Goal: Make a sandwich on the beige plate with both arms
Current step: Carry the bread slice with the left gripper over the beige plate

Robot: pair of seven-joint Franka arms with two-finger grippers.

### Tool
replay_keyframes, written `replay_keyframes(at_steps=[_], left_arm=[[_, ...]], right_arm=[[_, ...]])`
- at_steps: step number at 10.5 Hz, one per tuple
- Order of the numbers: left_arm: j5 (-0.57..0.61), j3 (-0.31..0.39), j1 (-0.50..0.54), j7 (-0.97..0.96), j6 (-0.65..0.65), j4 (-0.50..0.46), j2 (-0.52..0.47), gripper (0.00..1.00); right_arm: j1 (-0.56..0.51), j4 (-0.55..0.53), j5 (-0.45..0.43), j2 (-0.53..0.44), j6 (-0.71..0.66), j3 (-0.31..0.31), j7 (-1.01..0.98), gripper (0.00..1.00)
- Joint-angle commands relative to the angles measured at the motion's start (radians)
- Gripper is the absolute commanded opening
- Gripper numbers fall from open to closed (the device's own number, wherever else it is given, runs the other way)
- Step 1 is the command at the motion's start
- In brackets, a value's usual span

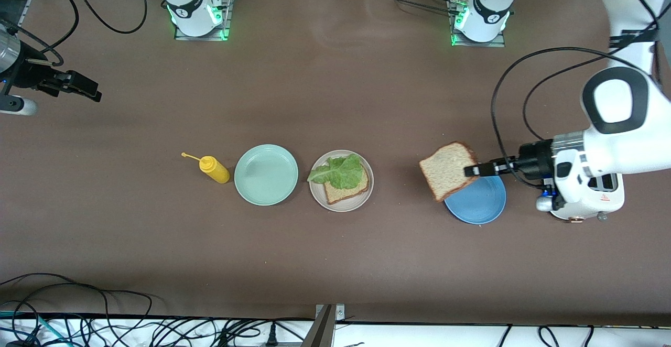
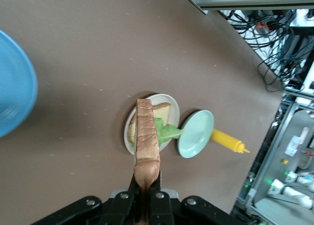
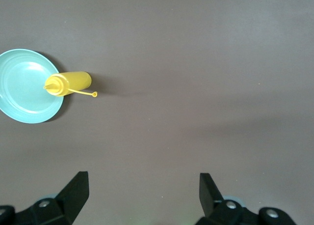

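My left gripper (image 1: 472,170) (image 2: 146,185) is shut on one edge of a brown toast slice (image 1: 447,170) (image 2: 147,141) and holds it in the air over the rim of the blue plate (image 1: 482,203). On the beige plate (image 1: 342,206) (image 2: 126,136) at the table's middle lies the other toast slice (image 1: 346,192), with a ruffled green lettuce leaf (image 1: 339,171) (image 2: 167,131) on top of it. My right gripper (image 1: 86,89) (image 3: 144,190) waits open and empty above bare table at the right arm's end.
Beside the beige plate, toward the right arm's end, sits a mint-green plate (image 1: 266,174) (image 3: 22,87), then a yellow squeeze bottle (image 1: 214,169) (image 3: 68,82) standing upright. A white toaster (image 1: 603,195) stands under the left arm. Cables run along the table's near edge.
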Motion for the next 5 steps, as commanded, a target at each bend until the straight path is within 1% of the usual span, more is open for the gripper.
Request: replay_keyframes(at_steps=[1,3,5], left_arm=[[-0.112,0.01,-0.063,-0.051,0.087,-0.041,-0.01,0.0],[-0.201,0.01,-0.128,-0.065,0.199,-0.055,0.016,0.0],[-0.255,0.008,-0.192,-0.064,0.285,-0.054,0.059,0.0]], right_arm=[[-0.008,0.022,0.031,0.01,-0.015,0.001,0.01,1.0],[-0.008,0.022,0.031,0.01,-0.015,0.001,0.01,1.0],[-0.009,0.022,0.031,0.01,-0.013,0.0,0.01,1.0]])
